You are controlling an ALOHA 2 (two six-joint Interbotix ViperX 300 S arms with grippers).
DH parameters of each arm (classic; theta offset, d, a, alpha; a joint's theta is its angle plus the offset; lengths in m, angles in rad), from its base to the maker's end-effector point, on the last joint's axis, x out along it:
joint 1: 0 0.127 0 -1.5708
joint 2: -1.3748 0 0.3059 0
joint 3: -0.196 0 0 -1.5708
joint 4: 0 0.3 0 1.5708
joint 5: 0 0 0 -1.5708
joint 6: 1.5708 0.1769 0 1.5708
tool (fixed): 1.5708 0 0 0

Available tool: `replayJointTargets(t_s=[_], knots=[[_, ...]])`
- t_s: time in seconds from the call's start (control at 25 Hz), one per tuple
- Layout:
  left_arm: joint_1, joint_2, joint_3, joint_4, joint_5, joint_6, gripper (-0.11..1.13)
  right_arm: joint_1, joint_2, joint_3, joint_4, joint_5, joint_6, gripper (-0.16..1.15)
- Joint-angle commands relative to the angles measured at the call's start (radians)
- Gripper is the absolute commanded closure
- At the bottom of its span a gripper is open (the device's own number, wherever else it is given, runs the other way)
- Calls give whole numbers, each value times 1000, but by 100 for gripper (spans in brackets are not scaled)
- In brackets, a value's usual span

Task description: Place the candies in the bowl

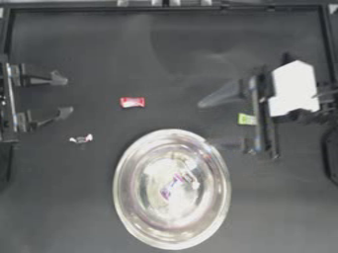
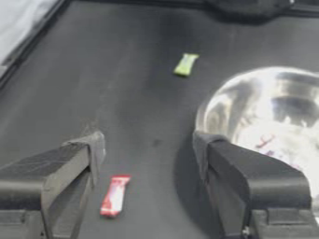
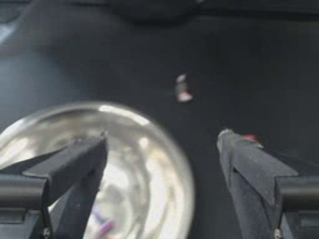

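One big silver bowl [image 1: 172, 189] dominates the dark table [image 1: 79, 207], sitting low and central in the overhead view, and it serves as our landmark. Inside it, near the middle, lies a small purple-pink candy [image 1: 173, 186] with something pale beside it, though the glare off the metal makes the pale piece hard to read. Over to the right and above the bowl comes the right arm, white-topped, with the right gripper [image 1: 220, 118] hovering just off the bowl's upper right rim; its jaws are spread wide apart and pinch nothing, and from its own wrist camera the bowl rim shows beneath one jaw. Far to the left of the bowl, at the table's edge, sits the left gripper [image 1: 61, 95], jaws likewise spread wide and holding nothing. Now the small stuff: the red candy [image 1: 132, 102] lies flat on the table above the bowl and a little left, well apart from the rim, and in the left wrist view it sits between that gripper's open jaws without touching either. The green candy [image 1: 246, 119] rests up and to the right of the bowl, just beside the right arm's long finger. Smallest of all, a white twist-wrapped candy [image 1: 81, 139] lies left of the bowl's upper rim, clear of it.
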Motion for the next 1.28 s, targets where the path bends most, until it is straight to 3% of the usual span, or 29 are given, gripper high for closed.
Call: replayJointTargets(t_s=[0.04,0.28,0.48,0.68,0.88,1.12,1.28], knots=[[2,15,-31,-2,5,0,9,-29,-104,44,-12,-23,0,0],[2,15,-49,-2,34,0,9,-71,-267,196,-6,-127,5,0],[2,18,-81,0,95,-2,8,-92,-333,262,11,-130,8,0],[40,48,-140,0,272,-2,8,-101,-370,282,14,-104,8,0],[124,169,-225,9,488,-3,7,-120,-388,293,20,-60,8,0],[133,304,-281,74,591,-5,0,-127,-411,324,34,-60,9,0],[129,374,-290,86,657,-5,0,-146,-423,337,46,-58,9,0]])
